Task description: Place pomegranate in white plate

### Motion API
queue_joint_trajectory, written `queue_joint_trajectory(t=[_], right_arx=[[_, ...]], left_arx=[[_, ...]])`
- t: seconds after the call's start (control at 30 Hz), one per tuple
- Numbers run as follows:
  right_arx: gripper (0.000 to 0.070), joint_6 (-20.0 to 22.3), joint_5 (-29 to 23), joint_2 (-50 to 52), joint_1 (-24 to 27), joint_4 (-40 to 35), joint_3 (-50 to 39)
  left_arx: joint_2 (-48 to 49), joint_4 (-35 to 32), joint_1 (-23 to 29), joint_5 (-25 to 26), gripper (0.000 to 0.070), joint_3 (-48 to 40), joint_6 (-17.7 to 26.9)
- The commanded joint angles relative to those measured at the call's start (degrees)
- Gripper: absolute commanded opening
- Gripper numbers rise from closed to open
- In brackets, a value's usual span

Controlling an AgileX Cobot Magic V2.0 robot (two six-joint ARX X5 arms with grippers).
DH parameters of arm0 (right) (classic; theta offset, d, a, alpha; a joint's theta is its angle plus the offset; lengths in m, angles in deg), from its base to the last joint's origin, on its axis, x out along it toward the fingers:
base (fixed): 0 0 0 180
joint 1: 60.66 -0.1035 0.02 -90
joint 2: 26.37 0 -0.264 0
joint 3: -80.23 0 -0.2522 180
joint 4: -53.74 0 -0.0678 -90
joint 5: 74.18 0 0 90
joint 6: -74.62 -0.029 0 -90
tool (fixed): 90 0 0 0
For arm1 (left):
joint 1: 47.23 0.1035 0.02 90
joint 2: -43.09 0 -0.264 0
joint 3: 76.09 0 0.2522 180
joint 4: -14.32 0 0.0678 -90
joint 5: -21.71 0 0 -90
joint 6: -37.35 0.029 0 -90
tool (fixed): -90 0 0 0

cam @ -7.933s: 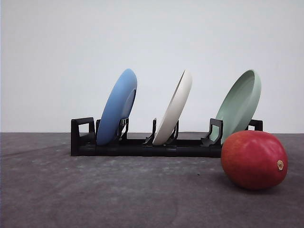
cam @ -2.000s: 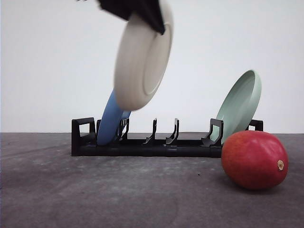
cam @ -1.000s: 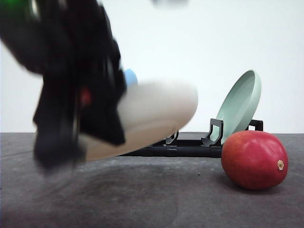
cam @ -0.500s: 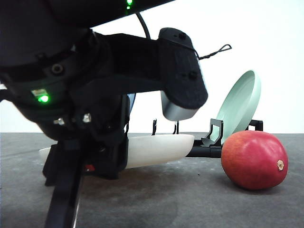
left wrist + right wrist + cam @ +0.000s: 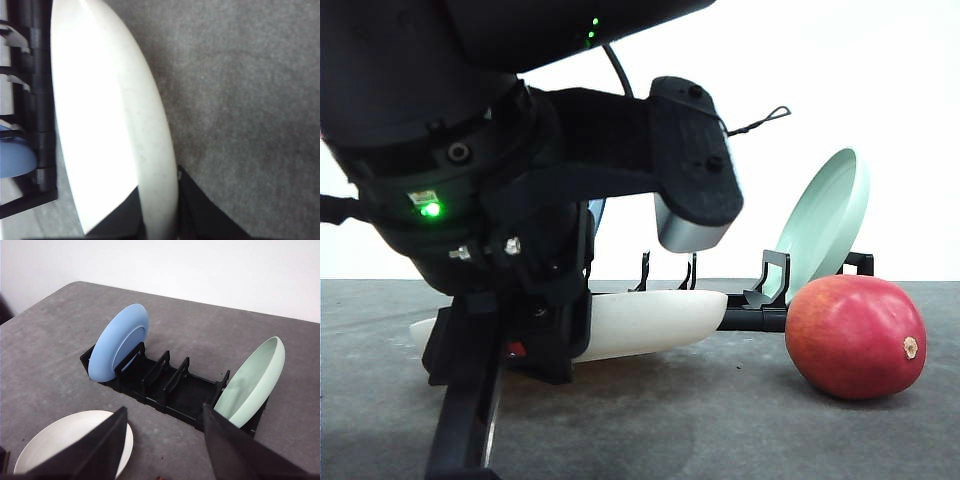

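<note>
The red pomegranate (image 5: 855, 338) lies on the grey table at the right, in front of the rack's end. My left gripper (image 5: 542, 345) is shut on the rim of the white plate (image 5: 650, 320), which lies almost flat and low over the table to the left of the fruit. In the left wrist view the white plate (image 5: 100, 115) runs away from the left gripper (image 5: 159, 220), whose fingers (image 5: 200, 220) pinch its edge. My right gripper (image 5: 162, 460) hangs open and high above the table with nothing between its fingers (image 5: 85, 450); the white plate (image 5: 65, 442) shows beneath it.
A black dish rack (image 5: 750, 300) stands behind, holding a pale green plate (image 5: 825, 222) at its right end. The right wrist view shows the rack (image 5: 165, 385) with a blue plate (image 5: 120, 340) and the green plate (image 5: 250, 382); its middle slots are bare.
The left arm has carried the white plate out of the rack and down to the table, turning it from upright to nearly flat. In the last half second it sank slightly. The pomegranate has not moved.
</note>
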Motion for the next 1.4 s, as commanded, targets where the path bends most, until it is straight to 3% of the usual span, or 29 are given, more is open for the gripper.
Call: queue_joint_trajectory(t=[0.0,0.23,0.4,0.57,0.7,0.87,0.97,1.2,1.37], right_arx=[[0.0303,-0.7,0.1,-0.3,-0.3,-0.8,0.9],[0.0303,-0.7,0.1,-0.3,-0.3,-0.8,0.9],[0.0303,-0.7,0.1,-0.3,-0.3,-0.7,0.9],[0.0303,-0.7,0.1,-0.3,-0.3,-0.8,0.9],[0.0303,-0.7,0.1,-0.3,-0.3,-0.8,0.9],[0.0303,-0.7,0.1,-0.3,-0.3,-0.8,0.9],[0.0303,-0.7,0.1,-0.3,-0.3,-0.8,0.9],[0.0303,-0.7,0.1,-0.3,-0.3,-0.8,0.9],[0.0303,-0.7,0.1,-0.3,-0.3,-0.7,0.9]], left_arx=[[-1.0,-0.3,-0.5,1.2,0.0003,0.4,-0.1],[-1.2,-0.8,-0.4,2.2,0.0007,0.4,-0.1],[-1.2,-0.8,-0.4,2.2,0.0075,0.4,-0.1],[-1.2,-0.8,-0.4,2.2,0.0084,0.4,-0.1],[-1.2,-0.6,-0.4,2.2,0.0187,0.4,-0.1],[-1.1,0.2,-0.6,2.1,0.0225,0.6,-0.1],[-1.0,0.9,-0.7,2.1,0.0332,1.0,-0.9],[-0.1,11.9,-0.7,3.0,0.0361,6.3,-6.7],[4.2,19.5,-0.4,9.5,0.0361,10.6,-11.3]])
